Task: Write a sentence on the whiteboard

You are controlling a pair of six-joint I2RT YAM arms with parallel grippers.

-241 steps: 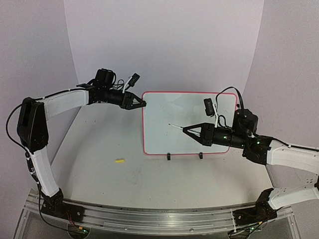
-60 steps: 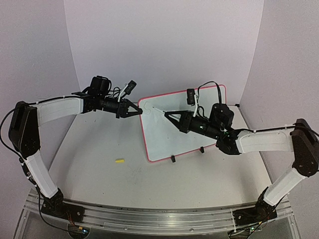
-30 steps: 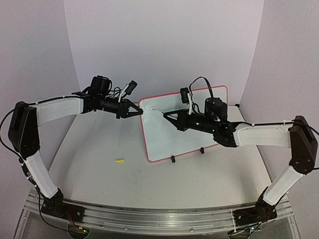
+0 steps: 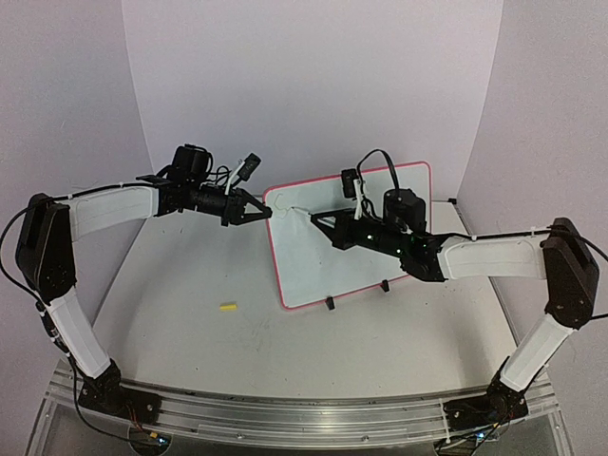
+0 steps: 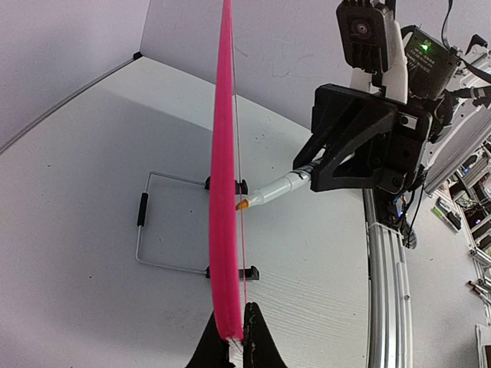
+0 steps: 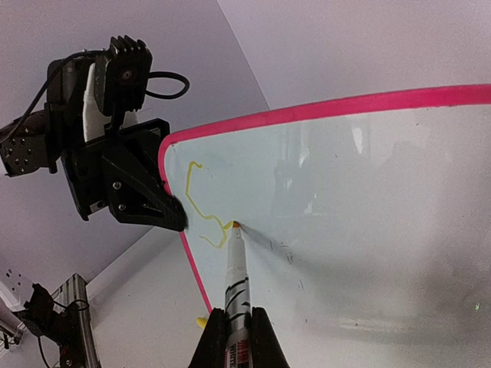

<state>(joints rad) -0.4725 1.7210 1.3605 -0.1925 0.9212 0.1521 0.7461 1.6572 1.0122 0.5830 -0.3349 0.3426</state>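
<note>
The whiteboard (image 4: 313,271), pink-rimmed on small black feet, stands upright and turned at an angle at mid-table. My left gripper (image 4: 269,213) is shut on its upper left edge; in the left wrist view the pink rim (image 5: 225,192) runs edge-on into the gripper (image 5: 236,341). My right gripper (image 4: 318,219) is shut on a white marker (image 6: 236,268) whose orange tip touches the board face (image 6: 353,199). Of the sentence, only one yellow curly stroke (image 6: 198,201) shows, near the top left corner, ending at the tip. The marker (image 5: 276,188) also shows in the left wrist view.
A small yellow cap (image 4: 227,307) lies on the table left of the board. A wire stand (image 5: 149,222) props the board from behind. The curved backdrop walls close in the table at the back and sides. The aluminium rail (image 4: 285,418) runs along the near edge.
Over eight seconds the board has swung to an angle and the right gripper has carried the marker to its top left corner. In the last second the right arm shifted slightly.
</note>
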